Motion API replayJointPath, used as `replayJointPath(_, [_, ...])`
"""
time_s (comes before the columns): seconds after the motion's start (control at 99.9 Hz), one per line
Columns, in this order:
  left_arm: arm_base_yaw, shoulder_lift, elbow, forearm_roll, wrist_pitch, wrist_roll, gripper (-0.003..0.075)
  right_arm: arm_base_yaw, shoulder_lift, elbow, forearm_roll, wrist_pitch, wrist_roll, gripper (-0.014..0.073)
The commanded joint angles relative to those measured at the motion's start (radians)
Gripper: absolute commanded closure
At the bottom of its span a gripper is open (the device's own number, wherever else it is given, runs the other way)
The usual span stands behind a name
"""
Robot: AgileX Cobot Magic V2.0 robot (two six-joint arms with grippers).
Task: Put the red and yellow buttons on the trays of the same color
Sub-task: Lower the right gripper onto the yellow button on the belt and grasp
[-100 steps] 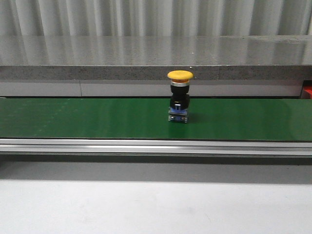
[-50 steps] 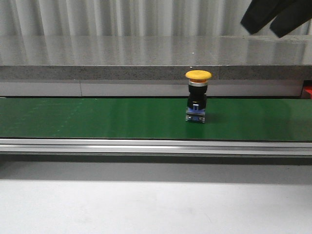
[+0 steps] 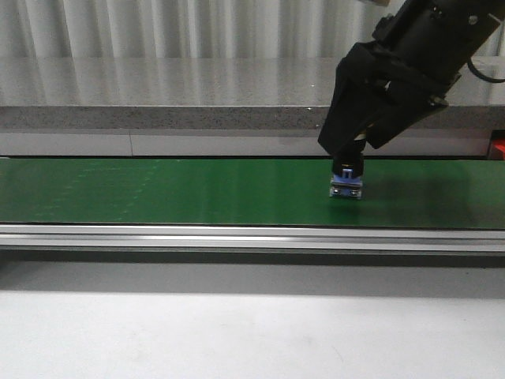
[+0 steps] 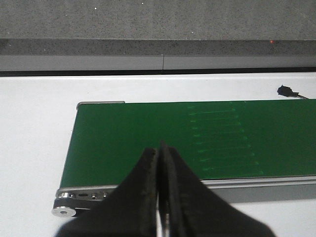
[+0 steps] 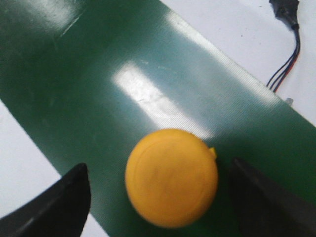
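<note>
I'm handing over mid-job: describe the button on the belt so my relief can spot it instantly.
Find the long green conveyor belt running across the front view, then the black right gripper lowered over its right part. Between the open fingers stands the yellow mushroom-head push button: round yellow cap, black body, blue base, and the only object on the belt.

The yellow button (image 5: 171, 177) stands upright on the green belt (image 3: 158, 193), right of its middle. Its round, smooth yellow cap faces up; below it a dark body ends in a blue-and-grey base (image 3: 346, 185) resting on the belt.
</note>
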Motion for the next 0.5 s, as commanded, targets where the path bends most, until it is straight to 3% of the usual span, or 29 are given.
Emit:
replayJointPath(0.0, [-0.009, 0.003, -0.029, -0.007, -0.074, -0.005, 0.0741, 0.0, -0.024, -0.026, 0.027, -0.058, -0.01, 0.0067])
replayJointPath(0.06, [-0.009, 0.003, -0.029, -0.007, -0.074, -0.005, 0.0741, 0.0, -0.023, -0.026, 0.027, -0.07, -0.009, 0.0144])
replayJointPath(0.16, [-0.009, 0.003, -0.029, -0.007, -0.074, -0.005, 0.0741, 0.0, -0.025, -0.026, 0.027, -0.094, -0.009, 0.0358])
replayJointPath(0.26, [-0.009, 0.003, -0.029, -0.007, -0.074, -0.005, 0.0741, 0.0, -0.026, -0.026, 0.026, -0.084, -0.009, 0.0517])
replayJointPath(0.33, [-0.009, 0.003, -0.029, -0.007, -0.074, -0.005, 0.0741, -0.002, -0.037, -0.026, 0.026, -0.05, -0.008, 0.0561])
replayJointPath(0.49, [-0.009, 0.003, -0.029, -0.007, -0.074, -0.005, 0.0741, -0.042, -0.109, -0.026, -0.02, 0.026, 0.053, 0.0559])
